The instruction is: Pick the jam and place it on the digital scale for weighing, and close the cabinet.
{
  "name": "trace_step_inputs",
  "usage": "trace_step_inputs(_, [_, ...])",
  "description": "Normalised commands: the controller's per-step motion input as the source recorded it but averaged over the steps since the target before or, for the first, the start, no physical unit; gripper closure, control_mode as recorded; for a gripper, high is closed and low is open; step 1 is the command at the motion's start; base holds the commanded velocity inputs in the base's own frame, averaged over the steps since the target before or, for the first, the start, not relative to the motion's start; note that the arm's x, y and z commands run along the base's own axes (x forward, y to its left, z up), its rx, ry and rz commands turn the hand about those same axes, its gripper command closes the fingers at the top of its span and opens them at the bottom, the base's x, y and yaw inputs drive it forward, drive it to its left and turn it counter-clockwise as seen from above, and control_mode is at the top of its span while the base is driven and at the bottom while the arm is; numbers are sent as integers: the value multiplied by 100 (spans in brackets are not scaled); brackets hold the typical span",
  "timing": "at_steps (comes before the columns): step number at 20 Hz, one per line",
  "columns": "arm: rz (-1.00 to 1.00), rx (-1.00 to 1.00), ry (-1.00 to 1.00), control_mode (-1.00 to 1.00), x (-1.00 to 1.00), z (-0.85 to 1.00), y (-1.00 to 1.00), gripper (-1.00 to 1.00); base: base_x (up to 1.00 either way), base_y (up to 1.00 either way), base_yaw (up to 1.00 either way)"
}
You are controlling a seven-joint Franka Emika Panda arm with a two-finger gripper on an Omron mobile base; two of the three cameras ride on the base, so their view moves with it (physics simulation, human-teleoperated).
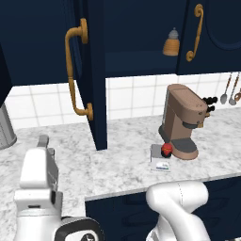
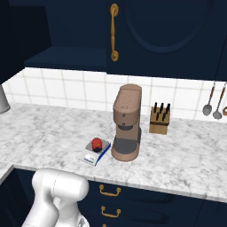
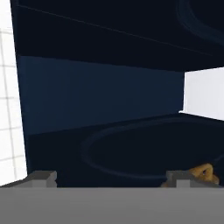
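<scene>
1. We see the jam [image 1: 166, 149] already on the scale [image 1: 159, 160], lower right of centre.
2. Closing the cabinet [image 1: 92, 70] is in hand; its door juts out, upper left.
3. Our gripper [image 3: 111, 177] is spread wide, empty, near the handle [image 3: 204, 173]; next we likely push the door shut.

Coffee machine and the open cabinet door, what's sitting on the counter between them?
In the left base view, the scale with the jam on it sits close to the coffee machine; toward the open cabinet door is bare marble counter.
</scene>
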Motion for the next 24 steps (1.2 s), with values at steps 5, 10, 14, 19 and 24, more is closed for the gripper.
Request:
trace_step_inputs(5, [-8, 0, -11, -100, 68, 14, 14, -100, 0, 0, 0])
trace_step_inputs(10, [-5, 0, -7, -100, 45, 29, 2, -100, 0, 0, 0])
trace_step_inputs(14, [-1, 5, -22, -100, 9, 50, -26, -100, 0, 0, 0])
trace_step_inputs(19, [-1, 10, -14, -100, 48, 39, -40, -100, 0, 0, 0])
trace_step_inputs(24, [-3, 19, -7, -100, 54, 44, -71, -100, 0, 0, 0])
